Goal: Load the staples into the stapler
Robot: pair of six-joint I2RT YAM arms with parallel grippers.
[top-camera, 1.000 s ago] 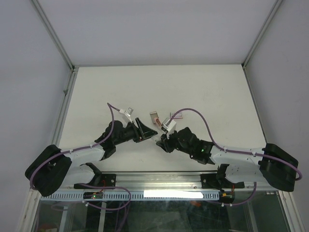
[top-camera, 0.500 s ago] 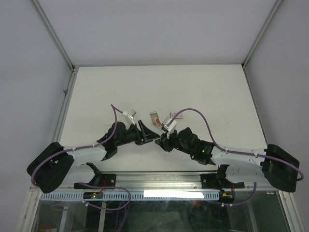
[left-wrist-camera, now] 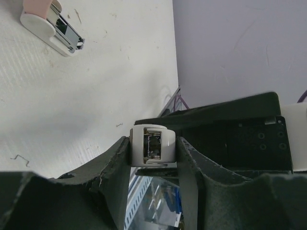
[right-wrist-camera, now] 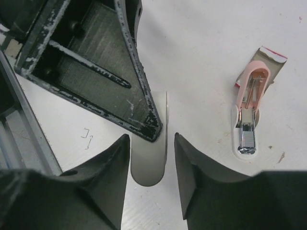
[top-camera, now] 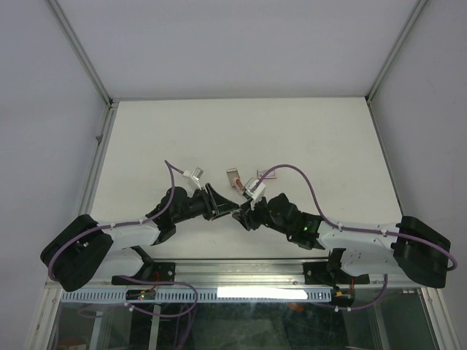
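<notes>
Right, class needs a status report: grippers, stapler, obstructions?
Left gripper clamped on white piece; right gripper astride it, grip unclear. Stapler lies open, overlapping staple box. Loose staple nearby.

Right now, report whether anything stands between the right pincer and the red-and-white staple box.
Yes. A small white rounded piece sits between the fingers of the right pincer, gripped by the left pincer. The pink-and-white mini stapler lies on top of the flat red-and-white staple box.

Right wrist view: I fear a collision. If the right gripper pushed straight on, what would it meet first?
Probably the left gripper: its finger lies right ahead, over the small white piece between the fingertips of the right gripper. How close is unclear.
</notes>
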